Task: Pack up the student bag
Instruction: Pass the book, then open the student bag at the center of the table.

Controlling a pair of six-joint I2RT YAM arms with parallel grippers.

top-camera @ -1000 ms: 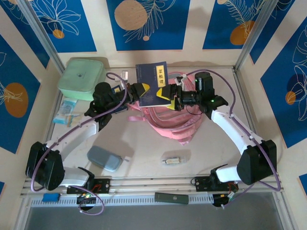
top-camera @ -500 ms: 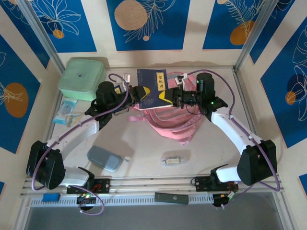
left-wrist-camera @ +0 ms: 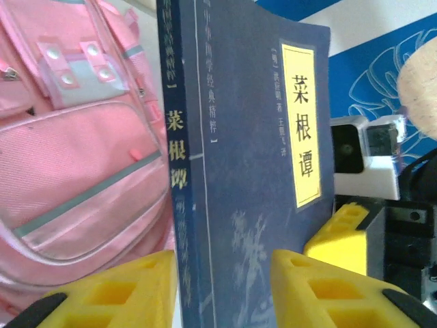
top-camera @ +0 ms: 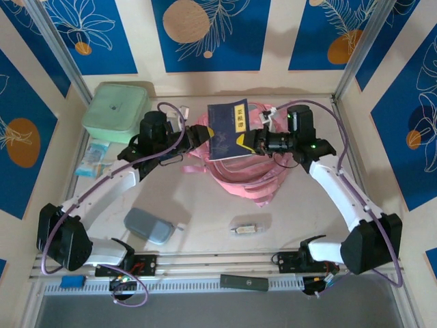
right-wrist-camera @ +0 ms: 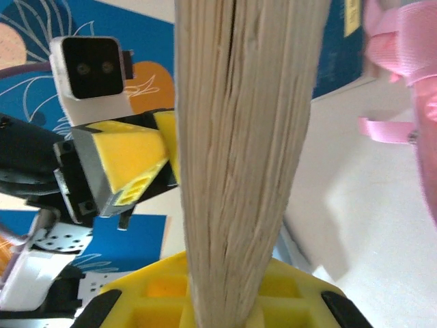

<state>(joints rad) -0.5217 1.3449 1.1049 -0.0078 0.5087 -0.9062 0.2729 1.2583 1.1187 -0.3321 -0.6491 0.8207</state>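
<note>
Right gripper (top-camera: 248, 140) is clamped on the book (top-camera: 229, 126) at its page edge. Left gripper (top-camera: 199, 134) has its fingers parted either side of the spine. Bag (top-camera: 232, 171) lies beneath, far-middle of the table (top-camera: 205, 212). It looks soft and floppy, so I'd grab the opening's edge, not the straps.

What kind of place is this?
Probably a robot test booth: two robot arms fixed to a table, blue patterned panels all around, and a pink backpack and book to practise on.
</note>
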